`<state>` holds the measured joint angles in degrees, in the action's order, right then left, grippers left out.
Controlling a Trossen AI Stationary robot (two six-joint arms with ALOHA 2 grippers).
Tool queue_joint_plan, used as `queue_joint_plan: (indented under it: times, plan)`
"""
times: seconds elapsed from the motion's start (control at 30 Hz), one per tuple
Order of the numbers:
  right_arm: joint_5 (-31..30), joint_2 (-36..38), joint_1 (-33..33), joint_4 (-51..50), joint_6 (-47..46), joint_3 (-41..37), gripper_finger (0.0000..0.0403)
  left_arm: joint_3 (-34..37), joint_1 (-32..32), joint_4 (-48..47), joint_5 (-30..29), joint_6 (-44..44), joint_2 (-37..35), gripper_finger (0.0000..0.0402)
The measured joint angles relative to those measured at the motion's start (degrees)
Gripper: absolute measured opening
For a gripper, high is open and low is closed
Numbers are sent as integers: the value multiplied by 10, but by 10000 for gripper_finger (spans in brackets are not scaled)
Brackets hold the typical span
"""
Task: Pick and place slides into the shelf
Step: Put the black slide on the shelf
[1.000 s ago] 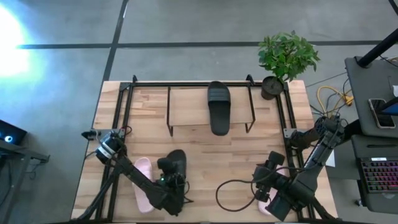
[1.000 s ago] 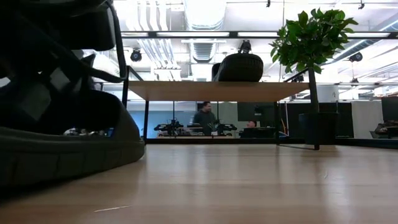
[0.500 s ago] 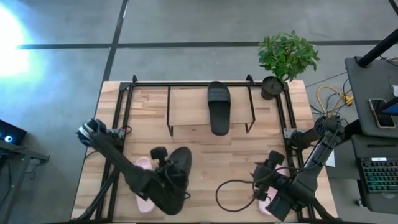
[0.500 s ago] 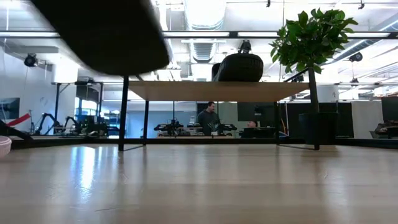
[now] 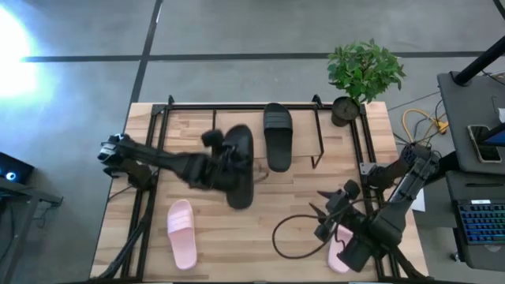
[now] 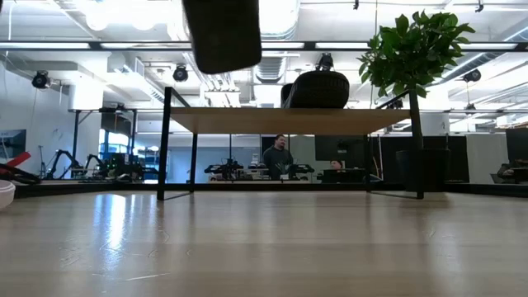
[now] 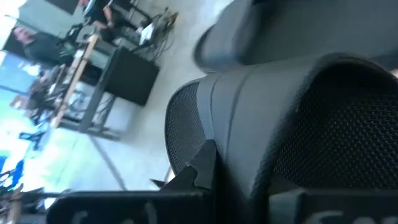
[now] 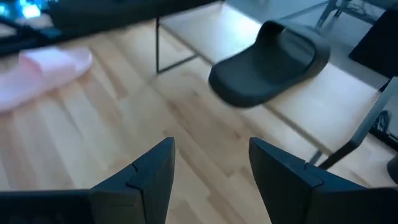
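My left gripper [image 5: 223, 163] is shut on a black slide [image 5: 240, 167], held in the air just in front of the shelf's left half. In the low view this slide [image 6: 221, 33] hangs high above the table. The shelf [image 5: 237, 128] has a light board and thin black legs. The other black slide [image 5: 278, 136] rests sole-down on the board, its near end overhanging the front edge. One pink slide [image 5: 181, 231] lies on the table near the left. The second pink slide [image 5: 341, 251] lies beside my right arm. My right gripper [image 8: 211, 171] is open and touches nothing. My left gripper holds the black slide at its left side by the wide strap [image 7: 249, 99], reaching in roughly level from the table's left, fingers across the slide's length. The slide itself hides the exact place of contact. It is lifted clear of the table, lengthwise from near to far.
A potted plant [image 5: 363, 72] stands at the table's far right corner beside the shelf. A black cable [image 5: 293, 241] loops in the air near my right arm. Bare board [image 5: 237, 130] shows on the shelf left of the resting slide.
My left gripper has lifted the black slide off the table from beside the pink slide and carried it up and toward the far edge, to the front of the shelf. The pink slide stayed where it was. My right arm has shifted slightly.
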<state>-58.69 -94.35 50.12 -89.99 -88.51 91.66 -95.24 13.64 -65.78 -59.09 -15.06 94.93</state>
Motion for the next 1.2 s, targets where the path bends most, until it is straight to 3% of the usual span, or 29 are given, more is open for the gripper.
queue_joint_plan:
  times: [0.13, 0.27, 0.37, 0.6, 0.8, 1.2]
  plan:
    - [-22, 15, -25, 0, 0, 0, 198, 1, -54, 83, 10, 128, 5, 1]
    - [-59, 43, -44, 0, 0, 0, 198, 19, -95, 200, 58, 262, 4, 1]
    - [-93, 76, -52, 0, 5, 0, 198, 38, -123, 216, 67, 326, 5, 1]
    - [-106, 138, -73, 0, 51, 0, 198, 82, -190, 232, 106, 319, 3, 1]
    - [-105, 147, -112, 0, 85, -6, 198, 82, -212, 294, 128, 329, 5, 1]
    - [-82, 144, -137, 0, 46, -45, 198, 90, -238, 325, 147, 385, 42, 1]
